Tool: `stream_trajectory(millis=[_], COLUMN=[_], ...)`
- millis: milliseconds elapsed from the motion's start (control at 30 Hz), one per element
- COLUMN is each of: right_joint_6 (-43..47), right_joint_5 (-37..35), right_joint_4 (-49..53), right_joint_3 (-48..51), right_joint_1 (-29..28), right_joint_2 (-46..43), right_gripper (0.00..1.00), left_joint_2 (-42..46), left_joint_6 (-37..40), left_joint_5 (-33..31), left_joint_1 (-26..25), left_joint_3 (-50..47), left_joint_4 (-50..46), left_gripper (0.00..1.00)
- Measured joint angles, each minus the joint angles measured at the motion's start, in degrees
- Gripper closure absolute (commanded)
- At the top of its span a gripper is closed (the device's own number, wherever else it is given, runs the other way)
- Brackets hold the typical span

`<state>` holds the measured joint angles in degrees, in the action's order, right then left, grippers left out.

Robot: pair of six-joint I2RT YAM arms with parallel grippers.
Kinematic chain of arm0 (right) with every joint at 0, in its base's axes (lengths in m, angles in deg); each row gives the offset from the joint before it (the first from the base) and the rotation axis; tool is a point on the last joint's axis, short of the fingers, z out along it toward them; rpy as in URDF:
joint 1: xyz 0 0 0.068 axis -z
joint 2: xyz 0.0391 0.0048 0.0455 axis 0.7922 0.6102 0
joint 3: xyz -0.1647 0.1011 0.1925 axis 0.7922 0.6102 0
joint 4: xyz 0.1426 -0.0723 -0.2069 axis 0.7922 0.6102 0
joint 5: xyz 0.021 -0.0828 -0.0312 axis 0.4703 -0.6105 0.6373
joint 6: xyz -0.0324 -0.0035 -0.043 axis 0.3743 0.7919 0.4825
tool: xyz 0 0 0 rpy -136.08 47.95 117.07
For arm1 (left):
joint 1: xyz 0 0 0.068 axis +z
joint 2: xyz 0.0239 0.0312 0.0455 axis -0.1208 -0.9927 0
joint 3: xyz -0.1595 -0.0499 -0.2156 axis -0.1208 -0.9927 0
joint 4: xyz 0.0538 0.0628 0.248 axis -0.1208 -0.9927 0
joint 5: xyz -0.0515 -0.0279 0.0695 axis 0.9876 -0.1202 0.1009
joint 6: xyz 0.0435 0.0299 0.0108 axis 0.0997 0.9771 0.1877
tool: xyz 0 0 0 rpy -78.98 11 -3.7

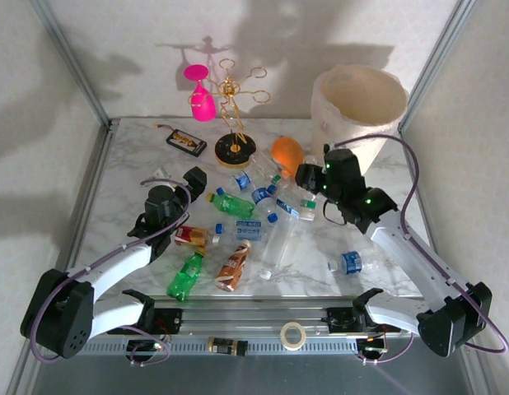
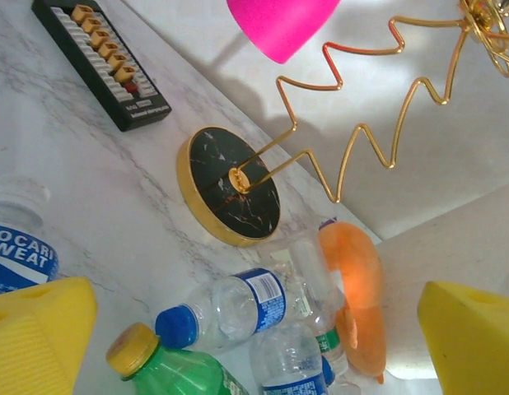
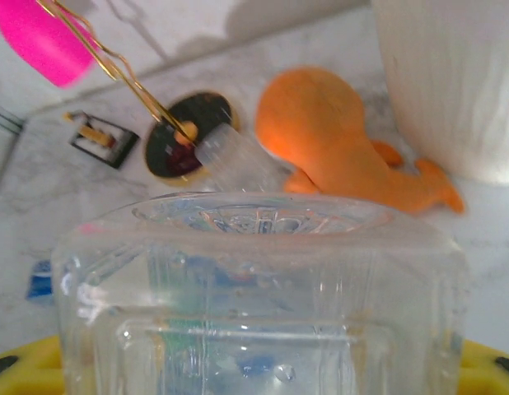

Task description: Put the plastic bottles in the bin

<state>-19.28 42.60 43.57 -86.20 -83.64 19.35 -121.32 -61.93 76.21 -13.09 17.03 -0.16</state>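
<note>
Seen from above, the left gripper (image 1: pixel 193 178) sits at 9 o'clock of the white marble table (image 1: pixel 131 164), its yellow fingers (image 2: pixel 40 333) spread wide with nothing between them. A flat black rectangular device (image 1: pixel 186 141) lies at its 12 o'clock. Small plastic bottles (image 1: pixel 246 229) lie on their sides mid-table. A green bottle (image 1: pixel 231 203) points its yellow cap to 10 o'clock, a brown bottle (image 1: pixel 232 265) points its cap to 1 o'clock, and a long clear bottle (image 1: pixel 279 237) runs from 1 to 7. Behind them stand a gold wire rack (image 1: pixel 235 99) holding a pink glass (image 1: pixel 202 97). The right gripper (image 1: pixel 309 175) clamps a clear plastic bottle (image 3: pixel 263 288), moulded base toward the wrist camera, neck unseen. The tall cream-white papery bin (image 1: pixel 357 103) stands at 1 o'clock, with an orange fish-shaped toy (image 1: pixel 287 151) just beside it at 8 o'clock.
</note>
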Motion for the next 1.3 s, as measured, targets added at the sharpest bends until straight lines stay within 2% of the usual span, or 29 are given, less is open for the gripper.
stream_trajectory(millis=[300, 733, 933, 1300], right_joint_6=[7.21, 10.62, 13.09, 20.02], right_joint_5=[4.26, 9.14, 6.47, -3.61], right_joint_4=[-4.28, -11.26, -14.69, -18.27], right_joint_3=[-19.04, -42.07, -45.75, -45.77], right_joint_1=[2.45, 15.72, 19.58, 24.63], right_joint_2=[6.78, 21.88, 25.90, 33.55], right_gripper=[0.66, 0.66, 0.66, 0.67], left_joint_2=[0.02, 0.20, 1.25, 3.69], left_joint_6=[1.57, 5.86, 5.95, 6.49], left_joint_5=[3.72, 6.64, 7.10, 7.26], left_joint_1=[0.00, 0.00, 0.00, 0.00], left_joint_3=[0.35, -1.20, -2.67, -3.08], left_joint_4=[-0.07, -0.13, -0.81, -3.10], left_gripper=[0.00, 0.00, 0.00, 0.00])
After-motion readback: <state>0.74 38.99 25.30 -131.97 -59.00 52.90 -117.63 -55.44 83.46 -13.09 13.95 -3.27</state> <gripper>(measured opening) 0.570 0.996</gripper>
